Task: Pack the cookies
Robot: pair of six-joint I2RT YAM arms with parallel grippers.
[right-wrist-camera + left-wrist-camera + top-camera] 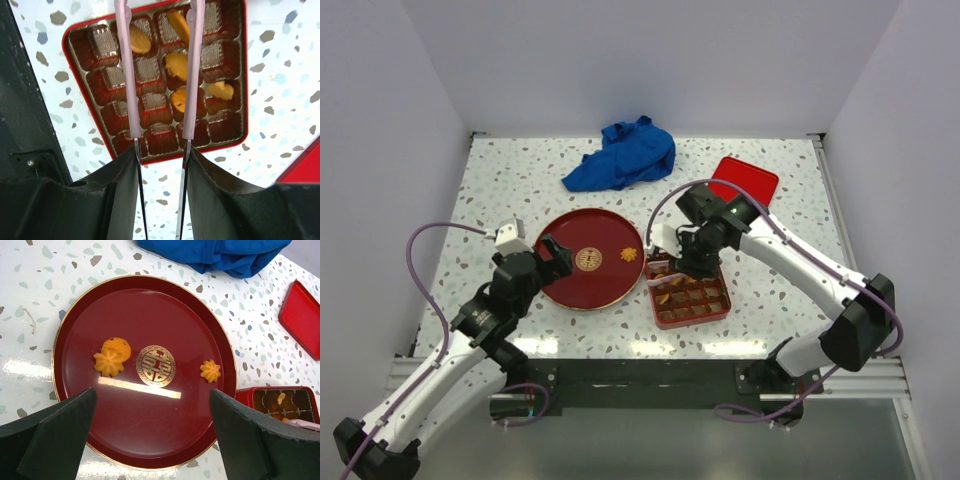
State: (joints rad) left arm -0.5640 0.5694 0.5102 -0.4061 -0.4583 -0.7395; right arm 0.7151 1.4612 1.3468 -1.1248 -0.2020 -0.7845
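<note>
From my station, the left end effector point(152, 395) hovered well above the left rim of the dark red plate point(150, 315), its fingers point(50, 435) spread wide apart and gripping nothing. Three cookies point(108, 362) lay on that plate. A round one and a flower-shaped one touched each other just left of the gold emblem point(156, 365), and a second flower-shaped one sat alone to the emblem's right.

The right end effector point(161, 155) was clamped on a pair of pink tongs point(129, 90), which reached out over the red compartment box point(700, 305) standing just right of the plate on the tabletop point(520, 180). The tong arms stood apart. Their tips ran off the top of the wrist view, so I could not tell whether they carried anything. In that view I counted five more cookies resting in the box, mostly in the compartments on its right-hand side, some lying tilted.

The red lid point(744, 180) lay beyond the box, and a crumpled blue cloth point(625, 155) sat at the far side.
</note>
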